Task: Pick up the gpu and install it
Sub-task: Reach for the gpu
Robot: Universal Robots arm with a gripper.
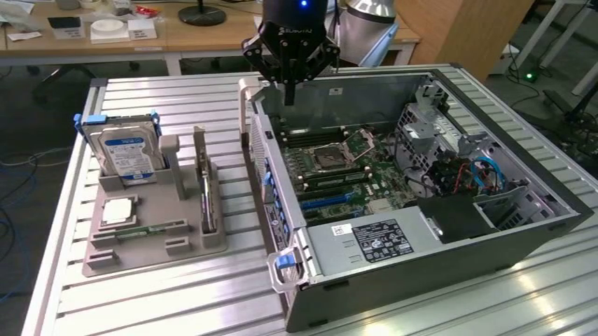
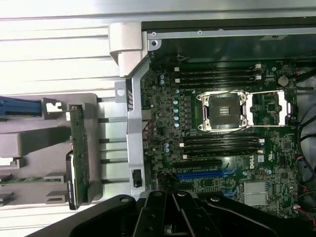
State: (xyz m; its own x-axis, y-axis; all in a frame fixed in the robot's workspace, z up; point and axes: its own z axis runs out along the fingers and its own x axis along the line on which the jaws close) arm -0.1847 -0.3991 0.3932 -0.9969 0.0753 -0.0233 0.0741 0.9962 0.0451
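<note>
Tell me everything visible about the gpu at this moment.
The gpu is a thin flat card seen nearly edge-on, with a green circuit board and a black face. It stands upright on its long edge in a slot of the gray holder tray, between the hard drive and the open computer case. Only the tray touches it. The gripper hangs apart from it, over the case.
</note>
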